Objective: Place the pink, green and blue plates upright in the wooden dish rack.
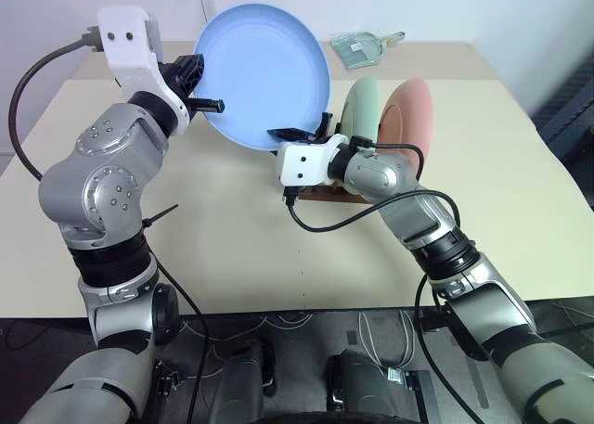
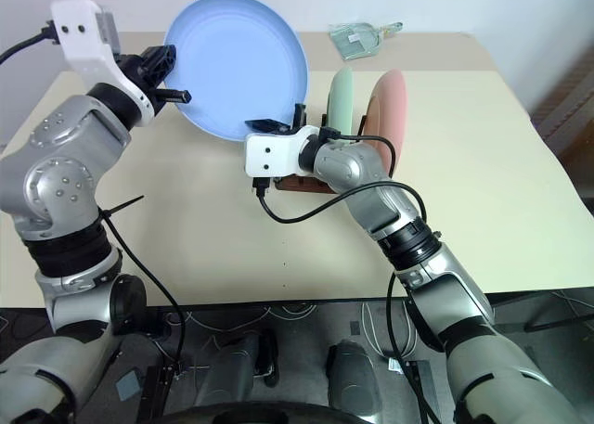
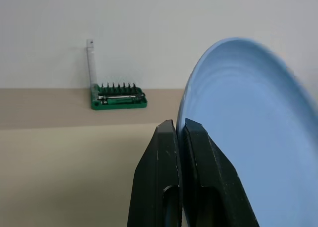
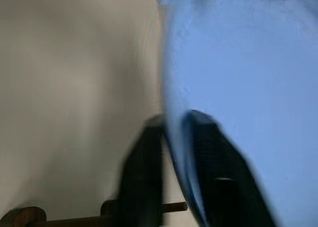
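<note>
The blue plate (image 1: 264, 71) hangs tilted above the table, gripped from one side. My left gripper (image 1: 213, 101) is shut on its left rim, the fingers (image 3: 166, 152) pinching the edge. My right gripper (image 1: 293, 133) is closing on the plate's lower rim, one finger (image 4: 149, 152) on each face. Just behind my right hand, the green plate (image 1: 360, 109) and the pink plate (image 1: 413, 113) stand upright side by side in the wooden dish rack (image 1: 323, 194). The rack is mostly hidden by my right wrist, and its dark pegs (image 4: 20, 218) show below the blue plate.
A green tray of screwdriver bits (image 3: 119, 97) sits near the wall at the table's far edge. A clear packet (image 1: 364, 45) lies at the back, right of the blue plate. The beige table (image 1: 232, 248) stretches open in front of the rack.
</note>
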